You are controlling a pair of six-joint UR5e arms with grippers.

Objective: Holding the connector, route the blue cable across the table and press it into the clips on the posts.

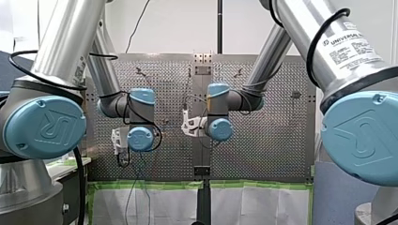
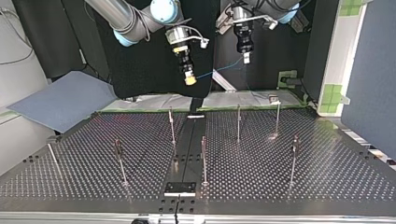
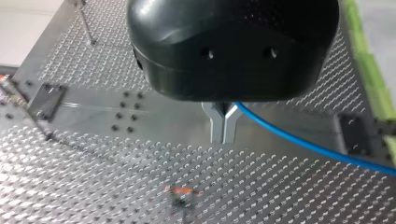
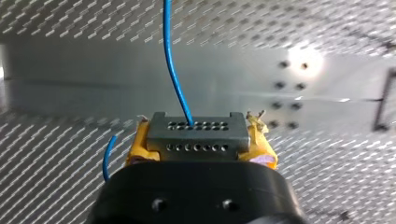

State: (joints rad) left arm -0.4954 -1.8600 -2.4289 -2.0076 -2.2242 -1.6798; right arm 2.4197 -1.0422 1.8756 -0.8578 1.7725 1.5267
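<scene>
My right gripper [image 2: 189, 79] clamps the connector [image 4: 196, 137]; my left gripper [image 3: 223, 123] seemingly pinches the blue cable [image 3: 299, 142]. Posts [image 2: 238, 122] stand below both.

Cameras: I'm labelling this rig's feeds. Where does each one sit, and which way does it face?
Front: behind the arms, facing the table.
Top: across the table, facing the arms.
Left wrist: above my left gripper, which pinches the blue cable.
Right wrist: behind my right gripper, gripping the connector.
Shared: both wrist views show that cable.
</scene>
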